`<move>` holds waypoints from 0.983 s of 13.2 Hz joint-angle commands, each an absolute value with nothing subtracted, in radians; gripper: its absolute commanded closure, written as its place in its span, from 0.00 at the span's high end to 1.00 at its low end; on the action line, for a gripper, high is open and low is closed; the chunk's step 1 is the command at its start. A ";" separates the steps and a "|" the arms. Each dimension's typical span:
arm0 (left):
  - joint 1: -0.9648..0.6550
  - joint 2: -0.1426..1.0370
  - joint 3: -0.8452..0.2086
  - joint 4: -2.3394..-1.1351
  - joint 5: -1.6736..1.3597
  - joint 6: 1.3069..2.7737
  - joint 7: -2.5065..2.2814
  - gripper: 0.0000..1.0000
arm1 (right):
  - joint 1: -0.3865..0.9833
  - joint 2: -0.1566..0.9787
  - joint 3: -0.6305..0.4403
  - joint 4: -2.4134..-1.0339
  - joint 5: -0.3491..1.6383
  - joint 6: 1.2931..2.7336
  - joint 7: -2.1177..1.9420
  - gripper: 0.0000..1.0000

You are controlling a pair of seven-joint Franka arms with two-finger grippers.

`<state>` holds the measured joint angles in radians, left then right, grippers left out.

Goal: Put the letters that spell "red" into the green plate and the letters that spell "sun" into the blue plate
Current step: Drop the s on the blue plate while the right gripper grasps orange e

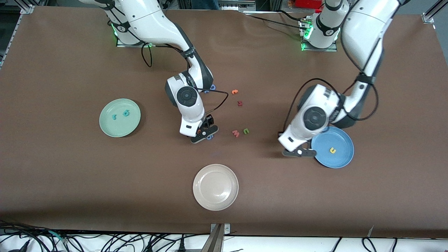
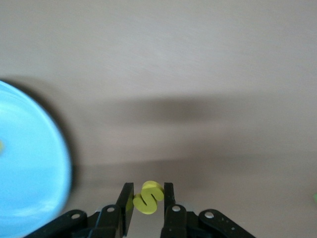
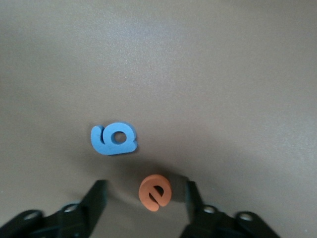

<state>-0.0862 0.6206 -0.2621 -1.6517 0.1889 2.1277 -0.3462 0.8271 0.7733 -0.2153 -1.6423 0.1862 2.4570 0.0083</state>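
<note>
My left gripper [image 1: 300, 153] hangs just off the blue plate [image 1: 341, 159], on the side toward the right arm's end. In the left wrist view it [image 2: 148, 189] is shut on the yellow "s" [image 2: 146, 200], and the blue plate [image 2: 29, 188] lies beside it. A yellow "u" [image 1: 332, 150] lies in that plate. My right gripper [image 1: 204, 133] is low over the table with its fingers open on either side of the orange "e" [image 3: 155, 192], not touching it. The green plate [image 1: 108, 126] holds the teal "r" [image 1: 114, 117] and teal "d" [image 1: 126, 113]. The green "n" [image 1: 246, 131] lies on the table.
A blue "6"-like letter [image 3: 114, 139] lies close to the "e". A pink "w" [image 1: 236, 133] sits beside the "n"; a dark red letter [image 1: 239, 103] and another orange letter [image 1: 235, 92] lie farther from the camera. A cream-white plate [image 1: 215, 187] is nearest the camera.
</note>
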 commanded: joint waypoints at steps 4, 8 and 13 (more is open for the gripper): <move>0.113 0.635 -0.265 -1.644 0.163 2.100 0.082 0.14 | 0.825 0.784 -0.218 -1.623 0.183 2.450 0.014 0.01; 0.140 0.678 -0.262 -1.625 0.173 2.111 0.126 0.77 | 0.827 0.704 -0.265 -1.623 0.183 2.311 0.009 0.00; 0.106 0.661 -0.299 -1.620 0.152 2.106 0.028 1.00 | 0.822 0.557 -0.336 -1.742 0.198 2.204 -0.058 0.00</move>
<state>0.1242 0.6707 -0.2856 -1.6307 0.1797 2.1196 0.0756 0.8252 0.6379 -0.3211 -1.6397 0.1864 2.2104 -0.0134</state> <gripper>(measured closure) 0.247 0.718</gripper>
